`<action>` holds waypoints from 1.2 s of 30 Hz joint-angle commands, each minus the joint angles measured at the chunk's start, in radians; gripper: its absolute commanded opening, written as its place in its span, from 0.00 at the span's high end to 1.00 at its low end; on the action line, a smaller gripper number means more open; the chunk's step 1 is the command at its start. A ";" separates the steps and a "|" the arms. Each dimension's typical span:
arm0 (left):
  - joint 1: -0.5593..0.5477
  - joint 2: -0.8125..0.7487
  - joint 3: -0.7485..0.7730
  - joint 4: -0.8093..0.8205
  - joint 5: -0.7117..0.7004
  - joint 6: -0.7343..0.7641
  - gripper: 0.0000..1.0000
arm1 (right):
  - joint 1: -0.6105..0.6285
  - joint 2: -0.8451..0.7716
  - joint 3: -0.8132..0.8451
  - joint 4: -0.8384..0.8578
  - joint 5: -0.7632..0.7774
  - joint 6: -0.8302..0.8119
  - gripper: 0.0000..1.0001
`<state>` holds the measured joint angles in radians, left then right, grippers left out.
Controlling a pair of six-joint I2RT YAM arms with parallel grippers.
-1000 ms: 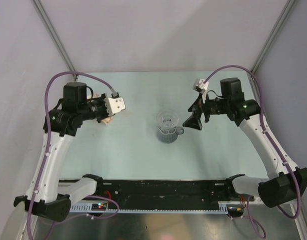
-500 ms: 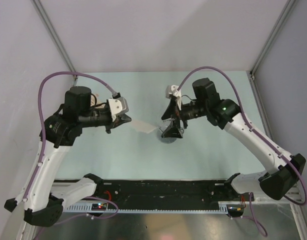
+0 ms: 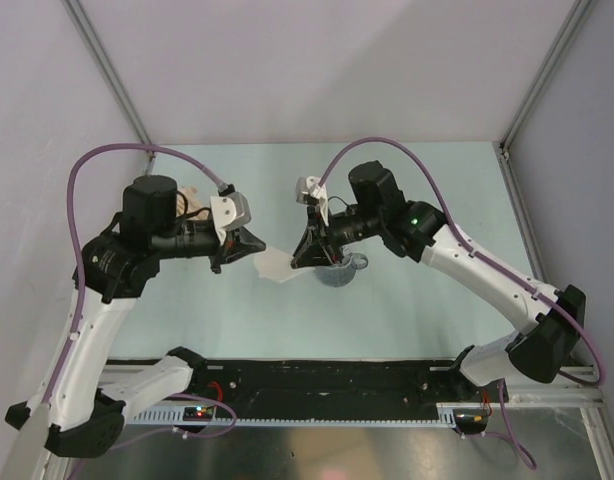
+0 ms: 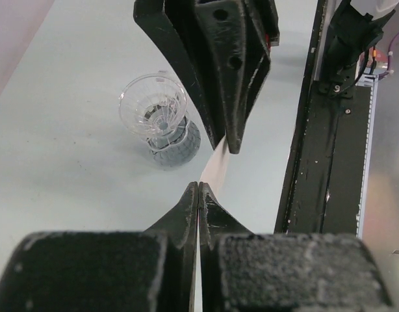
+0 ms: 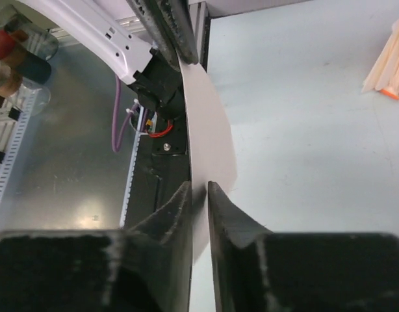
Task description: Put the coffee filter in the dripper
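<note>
Filter [image 5: 209, 130] is clamped in left end effector [image 4: 198, 190] and narrowly straddled by right end effector [image 5: 199, 192]; tearing is risked under opposed pulls.

Tan flat stack [image 5: 386, 55], orange bit at its edge, on pale table [image 3: 437, 300]; black rail [image 3: 327, 380]; red and dark containers [image 5: 10, 55] off table.

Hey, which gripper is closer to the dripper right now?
Right. The right gripper sits just left of the dripper in the top view, its body overlapping the rim; the left gripper is farther left, beyond the filter it pinches.
</note>
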<state>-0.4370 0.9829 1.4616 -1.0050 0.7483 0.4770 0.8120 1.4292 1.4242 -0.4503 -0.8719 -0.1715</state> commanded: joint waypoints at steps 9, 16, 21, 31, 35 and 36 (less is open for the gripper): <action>-0.007 -0.015 0.038 0.089 -0.079 -0.100 0.70 | -0.091 -0.040 -0.062 0.320 -0.079 0.449 1.00; -0.010 -0.137 -0.004 0.211 -0.292 -0.091 0.01 | -0.249 -0.063 -0.212 0.709 -0.078 0.969 1.00; -0.100 -0.222 -0.133 0.230 -0.485 0.094 0.00 | -0.353 -0.009 -0.355 1.111 -0.041 1.509 1.00; -0.503 -0.473 -0.605 0.534 -0.866 0.891 0.00 | -0.341 0.056 -0.404 1.276 -0.059 1.721 1.00; -0.623 -0.503 -0.743 0.790 -0.980 1.013 0.00 | -0.311 0.067 -0.409 1.280 -0.064 1.720 1.00; -0.646 -0.507 -0.789 0.852 -1.012 1.060 0.00 | -0.303 0.070 -0.411 1.279 -0.064 1.718 1.00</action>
<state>-1.0027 0.5041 0.7643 -0.5102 -0.0818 1.2816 0.4808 1.4879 1.0157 0.7494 -0.9184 1.5051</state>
